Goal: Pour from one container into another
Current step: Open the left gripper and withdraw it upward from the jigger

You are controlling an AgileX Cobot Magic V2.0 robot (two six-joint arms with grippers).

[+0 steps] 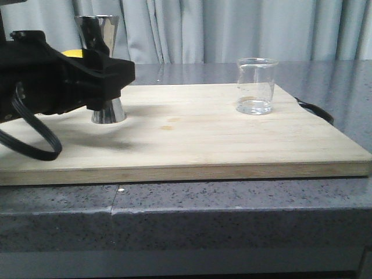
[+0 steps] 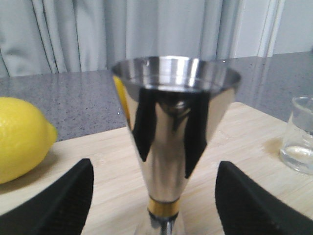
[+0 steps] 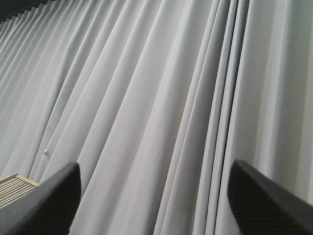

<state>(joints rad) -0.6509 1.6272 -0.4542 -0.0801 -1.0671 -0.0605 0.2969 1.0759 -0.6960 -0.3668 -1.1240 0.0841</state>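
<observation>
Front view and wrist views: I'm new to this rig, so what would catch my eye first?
The shiny steel jigger stands at the wooden board's left end, between the open fingers of the left gripper. A clear glass beaker stands alone far right, and a lemon lies beside the jigger.

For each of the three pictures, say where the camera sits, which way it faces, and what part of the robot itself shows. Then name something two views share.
Front view: low, looking forward over the wooden board toward the curtain; the left arm and left pincer show at the jigger.
Left wrist view: on the left wrist, facing the jigger between open fingers; lemon beside it.
Right wrist view: raised, facing only curtain; right pincer open.
Shared: front and left wrist views both show the jigger and beaker.
</observation>
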